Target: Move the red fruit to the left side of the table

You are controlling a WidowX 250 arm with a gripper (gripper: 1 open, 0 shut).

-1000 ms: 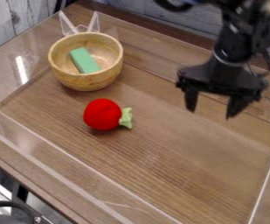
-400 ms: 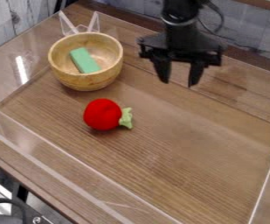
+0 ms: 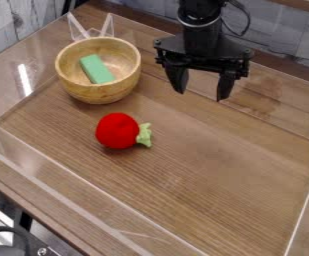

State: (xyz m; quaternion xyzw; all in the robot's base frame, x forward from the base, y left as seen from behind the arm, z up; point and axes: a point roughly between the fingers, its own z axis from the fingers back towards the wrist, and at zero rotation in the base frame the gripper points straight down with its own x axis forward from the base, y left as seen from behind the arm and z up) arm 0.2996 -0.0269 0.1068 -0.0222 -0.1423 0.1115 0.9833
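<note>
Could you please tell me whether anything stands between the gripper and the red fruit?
Nothing visible does: between the gripper and the red fruit there is only tabletop, and the wooden bowl sits off to one side.

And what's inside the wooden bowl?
A green block lies inside the bowl. You can't see the bit of the bowl's bottom that the block covers.
</note>
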